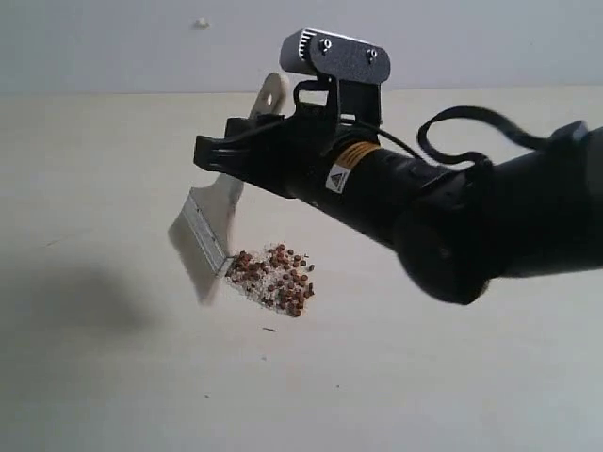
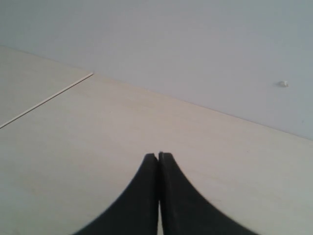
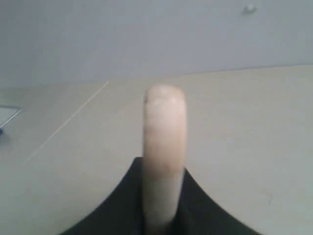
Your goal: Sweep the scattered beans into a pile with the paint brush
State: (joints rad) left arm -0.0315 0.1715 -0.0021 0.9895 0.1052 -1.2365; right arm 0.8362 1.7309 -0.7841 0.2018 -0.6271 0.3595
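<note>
My right gripper (image 1: 222, 153) is shut on the pale wooden handle of the paint brush (image 1: 209, 221), which hangs tilted with its silver ferrule and off-white bristles just left of the beans (image 1: 276, 278). The beans lie in a tight reddish-brown cluster on the table, touching the bristle edge. In the right wrist view the handle (image 3: 164, 142) stands up between the black fingers (image 3: 201, 205), and neither bristles nor beans show. My left gripper (image 2: 158, 155) is shut with nothing in it, over bare table, and does not appear in the exterior view.
The pale table (image 1: 424, 377) stretches all around the pile, meeting a grey wall (image 1: 113, 38) at the back. A thin seam line (image 2: 49, 99) crosses the table in the left wrist view. One tiny dark speck (image 1: 270, 330) lies just in front of the pile.
</note>
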